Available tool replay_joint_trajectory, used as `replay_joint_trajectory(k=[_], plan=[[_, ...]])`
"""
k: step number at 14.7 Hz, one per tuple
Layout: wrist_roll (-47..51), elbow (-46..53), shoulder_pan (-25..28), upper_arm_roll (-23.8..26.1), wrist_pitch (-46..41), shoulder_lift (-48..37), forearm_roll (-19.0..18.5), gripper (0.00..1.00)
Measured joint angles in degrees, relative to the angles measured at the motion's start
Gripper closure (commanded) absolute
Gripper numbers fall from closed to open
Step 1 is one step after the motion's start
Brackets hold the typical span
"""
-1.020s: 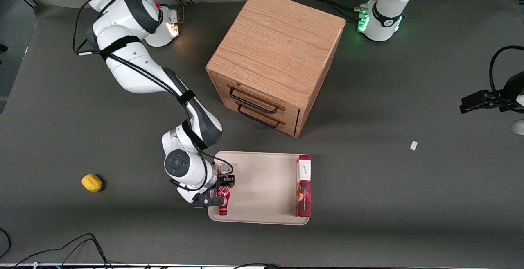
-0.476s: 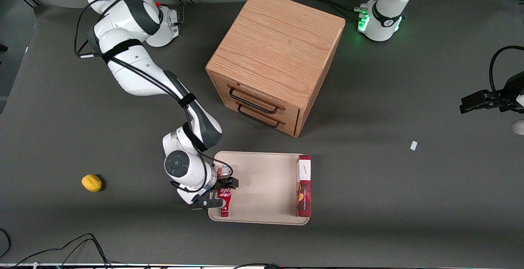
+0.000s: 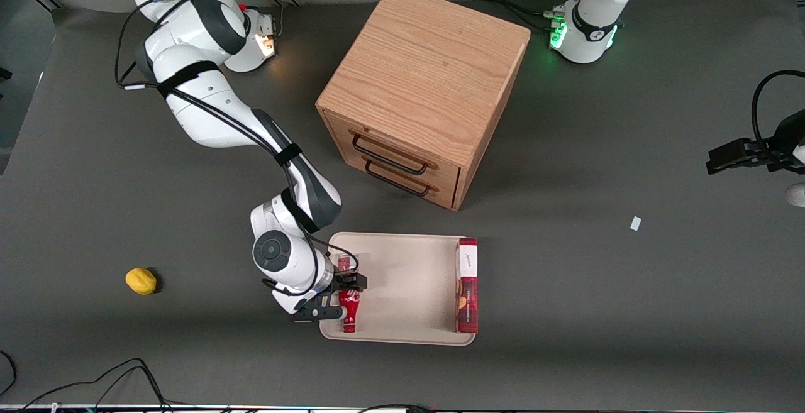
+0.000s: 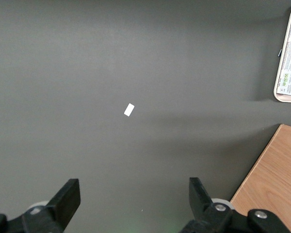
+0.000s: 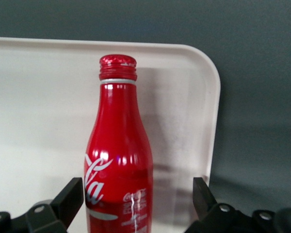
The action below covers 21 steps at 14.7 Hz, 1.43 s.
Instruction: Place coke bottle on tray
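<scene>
The coke bottle [image 3: 349, 312] is red with white script and a red cap. It lies on the beige tray [image 3: 402, 287] near the tray's edge at the working arm's end, cap pointing toward the front camera. My right gripper [image 3: 339, 297] straddles the bottle's lower body, just above the tray. In the right wrist view the bottle [image 5: 119, 165] lies between the fingers [image 5: 73, 196] of the gripper [image 5: 137, 204], with a clear gap on one side and a narrow one on the other. The gripper is open. The tray's rounded corner [image 5: 206, 73] shows past the cap.
A red box [image 3: 466, 293] with a white label lies on the tray's edge toward the parked arm. A wooden drawer cabinet [image 3: 421, 86] stands farther from the front camera than the tray. A yellow lemon [image 3: 141, 281] lies toward the working arm's end. A white scrap [image 3: 636, 223] lies on the table.
The gripper and bottle have shifted slightly farther onto the tray, the bottle's cap still pointing at the front camera.
</scene>
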Motion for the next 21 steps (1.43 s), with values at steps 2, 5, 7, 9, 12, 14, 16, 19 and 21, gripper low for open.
replay_joint_trajectory(k=[2,5,7,9,12,14,16,19,21], plan=[[0.0,0.5,0.1,0.0,0.1,-0.3,0.0,0.00],[0.0,0.7,0.2,0.0,0.1,-0.9,0.0,0.00],[0.0,0.9,0.2,0.0,0.2,-1.3,0.0,0.00],[0.0,1.0,0.0,-0.1,-0.3,-2.9,0.0,0.00],[0.0,0.8,-1.2,-0.1,-6.8,-8.5,0.0,0.00],[-0.1,0.7,-2.6,-0.1,-14.4,-13.4,0.0,0.00],[-0.9,0.4,-4.6,-0.1,-21.6,-18.2,0.5,0.00],[-3.1,-3.9,-9.0,-0.3,-28.5,-26.6,4.5,0.00],[-3.5,-10.8,-11.0,-1.6,-29.0,-33.8,6.3,0.00]])
